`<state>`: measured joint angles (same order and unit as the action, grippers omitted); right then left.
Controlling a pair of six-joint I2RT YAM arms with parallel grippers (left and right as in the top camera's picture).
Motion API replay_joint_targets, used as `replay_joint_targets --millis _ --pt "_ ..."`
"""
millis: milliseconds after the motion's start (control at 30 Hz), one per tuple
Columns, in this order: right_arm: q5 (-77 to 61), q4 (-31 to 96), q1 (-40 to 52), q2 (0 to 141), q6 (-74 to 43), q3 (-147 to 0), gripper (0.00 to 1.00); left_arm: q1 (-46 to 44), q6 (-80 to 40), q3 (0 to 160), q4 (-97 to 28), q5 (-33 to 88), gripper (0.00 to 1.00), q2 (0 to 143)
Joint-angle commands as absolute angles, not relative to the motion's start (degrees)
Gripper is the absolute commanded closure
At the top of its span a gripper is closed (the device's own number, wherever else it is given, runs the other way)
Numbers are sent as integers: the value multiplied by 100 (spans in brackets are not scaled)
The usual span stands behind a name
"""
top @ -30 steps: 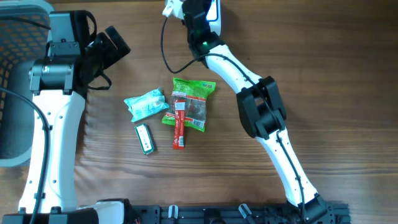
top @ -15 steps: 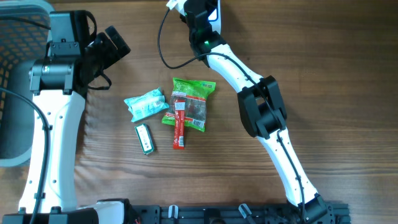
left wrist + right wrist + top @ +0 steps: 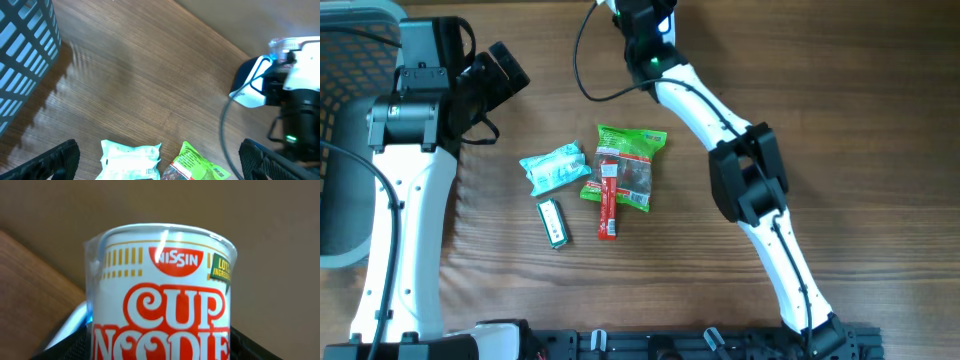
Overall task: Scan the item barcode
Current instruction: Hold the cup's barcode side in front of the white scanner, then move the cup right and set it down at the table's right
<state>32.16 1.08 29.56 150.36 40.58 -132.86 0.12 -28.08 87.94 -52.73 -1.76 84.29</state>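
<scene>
A white and red Nissin Cup Noodles cup (image 3: 160,290) fills the right wrist view, upright, its lid rim at the top. My right gripper (image 3: 160,347) is shut on its lower part, with a dark finger on each side. No barcode shows on the face I see. In the overhead view that gripper (image 3: 642,18) is at the table's far edge and the cup is mostly hidden. A white and blue scanner (image 3: 250,85) sits just beside it. My left gripper (image 3: 160,165) hangs open over the table, holding nothing.
Near mid-table lie a teal packet (image 3: 555,167), a green snack bag (image 3: 630,165), a red stick pack (image 3: 608,200) and a small green-and-white item (image 3: 552,222). A blue slatted basket (image 3: 350,100) stands at the far left. My right arm's cable (image 3: 582,70) loops over the wood.
My right arm has shifted slightly toward the far edge with the cup, which is now further out of the overhead frame. The left arm and the table items have not moved.
</scene>
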Motion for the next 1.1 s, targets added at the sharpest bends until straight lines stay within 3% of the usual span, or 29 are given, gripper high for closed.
replay_joint_targets --millis 0,133,333,467,533,700,833,967,1067 --pt "3358 980 2904 13808 2904 -13415 23 38 -2698 8884 -5260 -152 0 8326" --pt "3236 2681 2668 13074 1551 -13415 22 38 -2698 8884 -5260 -152 0 8326" --pt "2222 4856 1881 12632 432 -13415 22 38 -2698 8884 -5260 -152 0 8326" --pt "930 6158 1039 12667 104 -13288 12 38 -2698 8884 -5260 -152 0 8326" --pt "-36 6530 681 12680 104 -13126 0 38 -2698 8884 -5260 -152 0 8326" --pt "-2416 6676 119 12720 -344 -12392 0 38 -2698 8884 -5260 -152 0 8326" --pt "-2298 6698 134 12720 -416 -11959 0 38 -2698 8884 -5260 -152 0 8326" --pt "-2263 6665 414 12717 499 -11922 0 38 -2698 8884 -5260 -152 0 8326" --pt "-1507 6372 644 12720 952 -11922 0 38 -2698 8884 -5260 -152 0 8326"
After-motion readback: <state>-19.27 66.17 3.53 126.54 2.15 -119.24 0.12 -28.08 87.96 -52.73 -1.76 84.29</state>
